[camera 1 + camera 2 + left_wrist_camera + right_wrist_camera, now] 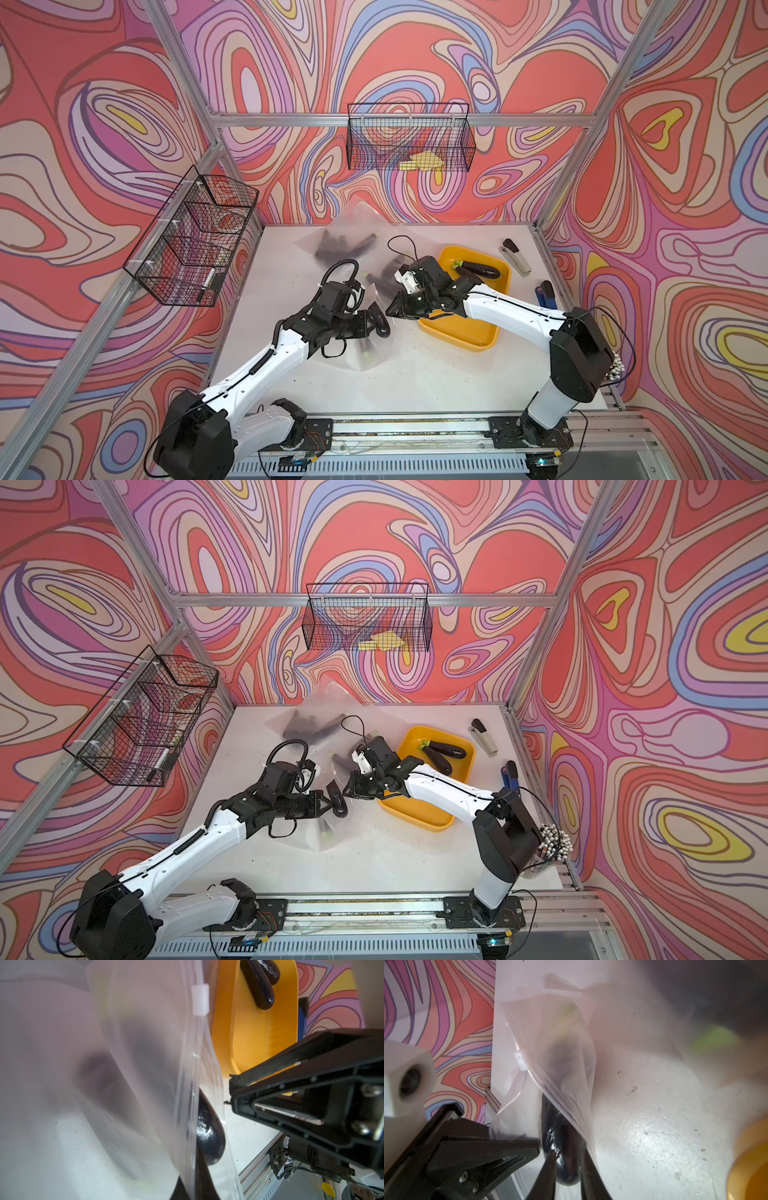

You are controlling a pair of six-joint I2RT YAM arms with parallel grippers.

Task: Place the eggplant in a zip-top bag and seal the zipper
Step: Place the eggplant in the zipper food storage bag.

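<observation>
The left gripper (535, 1147) pinches the zip-top bag (145, 1043) by its lip, so the mouth gapes. The eggplant (209, 1136) is mostly inside, its dark end poking out. At its 2 o'clock, seen from above, the right gripper (390, 311) hovers, jaws narrowly apart and empty, probably to push it deeper. The yellow tray (457, 332) sits at 3 o'clock.

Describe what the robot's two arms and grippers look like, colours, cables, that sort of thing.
The left arm and right arm have white link shells with black joint housings. The left gripper and right gripper are black, with tapered, open-framed fingers. A ribbed black hose loops at the left wrist; a thin black cable at the right.
</observation>
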